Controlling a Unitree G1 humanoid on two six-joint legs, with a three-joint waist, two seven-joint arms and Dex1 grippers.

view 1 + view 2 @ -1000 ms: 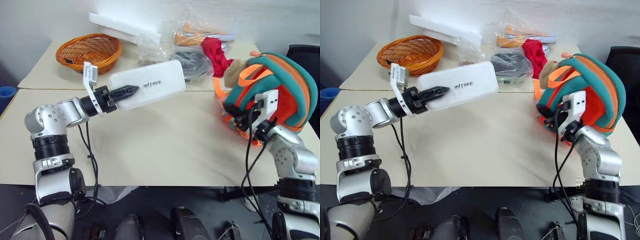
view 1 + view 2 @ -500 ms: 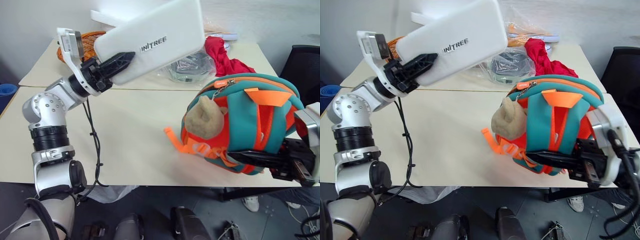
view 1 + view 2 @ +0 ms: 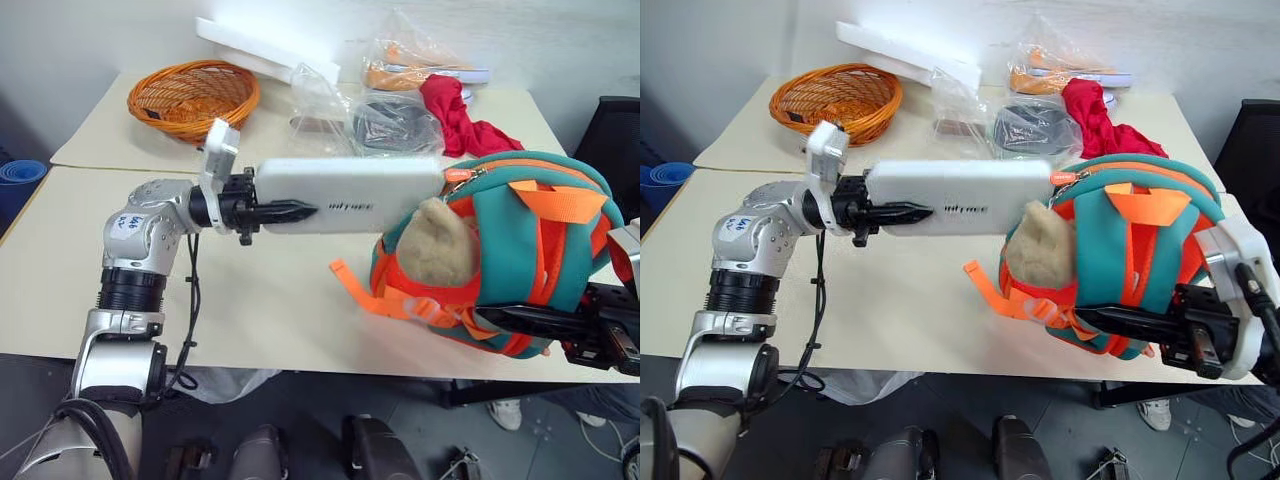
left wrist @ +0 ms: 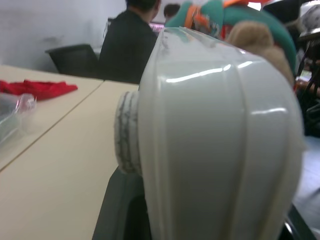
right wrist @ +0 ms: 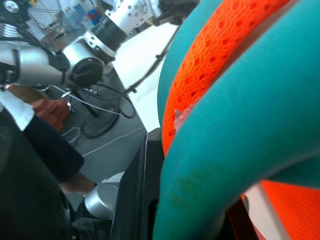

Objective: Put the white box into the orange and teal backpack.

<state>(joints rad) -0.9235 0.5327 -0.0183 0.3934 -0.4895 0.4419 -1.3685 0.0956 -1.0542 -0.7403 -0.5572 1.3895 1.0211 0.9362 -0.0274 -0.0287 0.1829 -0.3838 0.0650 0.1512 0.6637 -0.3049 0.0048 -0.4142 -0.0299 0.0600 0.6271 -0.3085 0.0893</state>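
White box (image 3: 350,195): flat, rounded corners, dark lettering, long axis level, pointing right at backpack (image 3: 520,250). Left gripper (image 3: 285,211) pinches it; right gripper (image 3: 1120,322) clamps backpack.

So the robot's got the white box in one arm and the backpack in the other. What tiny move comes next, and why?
Probably sliding the white box onward toward the backpack. The left gripper holds it level, its far end beside the zipper by the plush toy, while the right gripper holds the pack.
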